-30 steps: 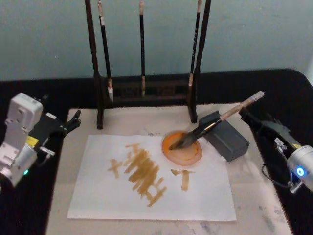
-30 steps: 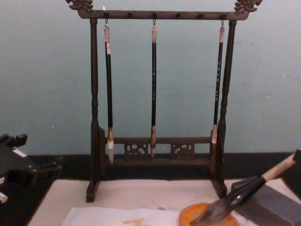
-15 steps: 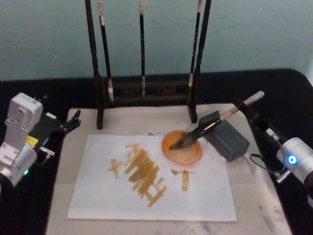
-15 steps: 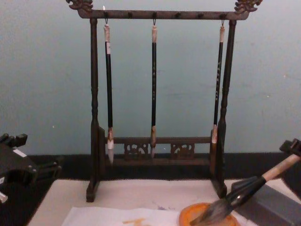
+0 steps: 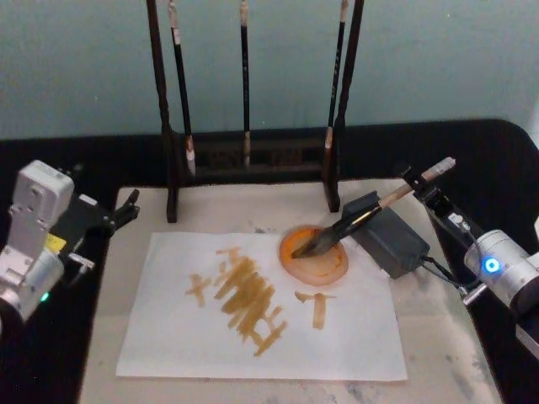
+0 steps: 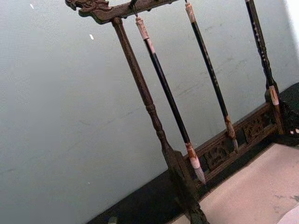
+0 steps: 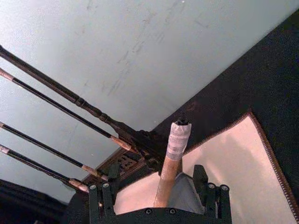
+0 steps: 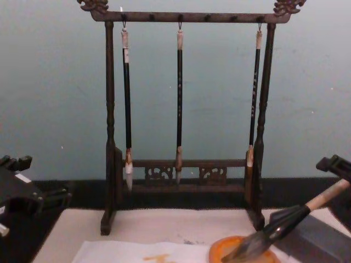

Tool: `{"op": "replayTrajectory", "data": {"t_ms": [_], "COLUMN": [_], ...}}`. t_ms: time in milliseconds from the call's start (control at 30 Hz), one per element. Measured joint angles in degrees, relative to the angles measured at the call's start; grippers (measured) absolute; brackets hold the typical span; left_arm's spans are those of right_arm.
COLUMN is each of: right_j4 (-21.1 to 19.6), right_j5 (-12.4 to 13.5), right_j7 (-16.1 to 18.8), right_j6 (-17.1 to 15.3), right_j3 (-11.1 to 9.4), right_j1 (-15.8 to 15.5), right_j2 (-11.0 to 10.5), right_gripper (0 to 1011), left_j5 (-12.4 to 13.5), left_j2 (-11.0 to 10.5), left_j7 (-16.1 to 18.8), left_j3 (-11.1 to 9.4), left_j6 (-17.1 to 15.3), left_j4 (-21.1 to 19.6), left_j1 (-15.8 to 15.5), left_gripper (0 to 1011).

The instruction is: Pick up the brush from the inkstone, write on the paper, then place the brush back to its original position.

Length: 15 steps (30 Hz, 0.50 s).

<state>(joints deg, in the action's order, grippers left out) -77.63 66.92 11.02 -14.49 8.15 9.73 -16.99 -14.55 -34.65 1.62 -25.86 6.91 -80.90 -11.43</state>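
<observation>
Backdrop: pale blue-green wall behind a black desk, with a beige mat (image 5: 438, 337) laid across its middle.
Rack: dark wooden rack (image 8: 181, 16) at the mat's far edge, with three thin brushes (image 8: 179, 93) hanging clear of the work.
Brush: the brush (image 5: 370, 209) is propped, not held. Its tuft is down in the orange dish (image 5: 324, 265) and its black shaft leans on the grey inkstone (image 5: 396, 240) near the mat's right edge. The tan handle angles up toward the desk's far right corner; I judge that keeps it reachable.
Paper: the paper (image 5: 168, 337) lies flat mid-mat with the dish on its far right part, and ochre strokes are already on it.
Right gripper: the right gripper (image 5: 424, 192) is at the handle's taped end, fingers (image 7: 200, 175) spread either side with gaps, so nothing is clamped.
Left gripper: the left gripper (image 5: 126, 206) is parked off the mat's left edge — open or closed, I cannot tell.
Hidden: the chest view cuts off the tuft's tip and most of the paper. Where the shaft meets the inkstone is hard to make out.
</observation>
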Motion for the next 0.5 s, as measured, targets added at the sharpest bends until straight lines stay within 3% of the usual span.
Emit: {"op": "replayTrajectory", "data": {"t_ms": [500], "right_j4": [0.3], "right_j5": [2.4], "right_j7": [-0.8], "right_j6": [0.6], "right_j3": [1.6], "right_j1": [-0.2], "right_j2": [-0.4], "right_gripper": [1000], "left_j5": [0.0], "left_j2": [0.0], "left_j7": [0.0], "left_j3": [0.0], "left_j6": [0.0], "left_j4": [0.0], "left_j1": [0.0], "left_gripper": [1010]}}
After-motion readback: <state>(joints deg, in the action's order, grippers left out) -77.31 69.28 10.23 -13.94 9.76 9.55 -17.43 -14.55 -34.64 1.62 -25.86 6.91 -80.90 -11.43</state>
